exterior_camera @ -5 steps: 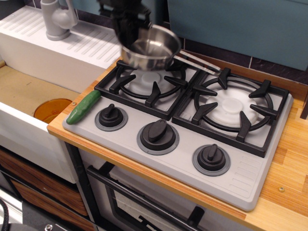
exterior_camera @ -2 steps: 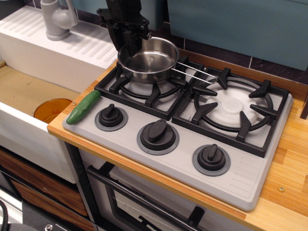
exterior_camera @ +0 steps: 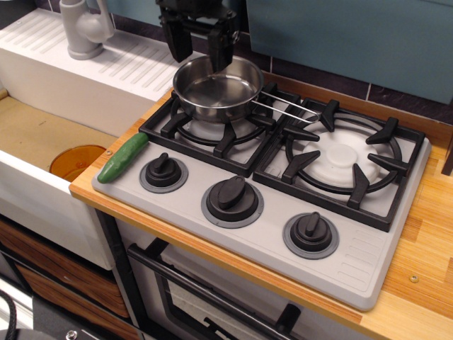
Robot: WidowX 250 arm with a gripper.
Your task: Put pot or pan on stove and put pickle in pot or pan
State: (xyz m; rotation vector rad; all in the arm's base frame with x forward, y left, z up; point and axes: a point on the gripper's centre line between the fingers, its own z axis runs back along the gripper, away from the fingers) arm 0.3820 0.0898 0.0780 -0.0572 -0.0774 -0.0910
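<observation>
Stove (exterior_camera: 396, 212) bears pan (exterior_camera: 216, 88) (handle pointing right); pickle (exterior_camera: 122, 157) lies diagonally.

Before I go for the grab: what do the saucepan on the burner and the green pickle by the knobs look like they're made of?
The small round shiny saucepan looks like polished stainless steel: mirror-like walls and a thin two-wire metal handle. The smooth green cucumber-shaped pickle looks like moulded plastic, possibly rubber: uniform colour with a soft sheen. Hardness cannot be judged from here.
</observation>
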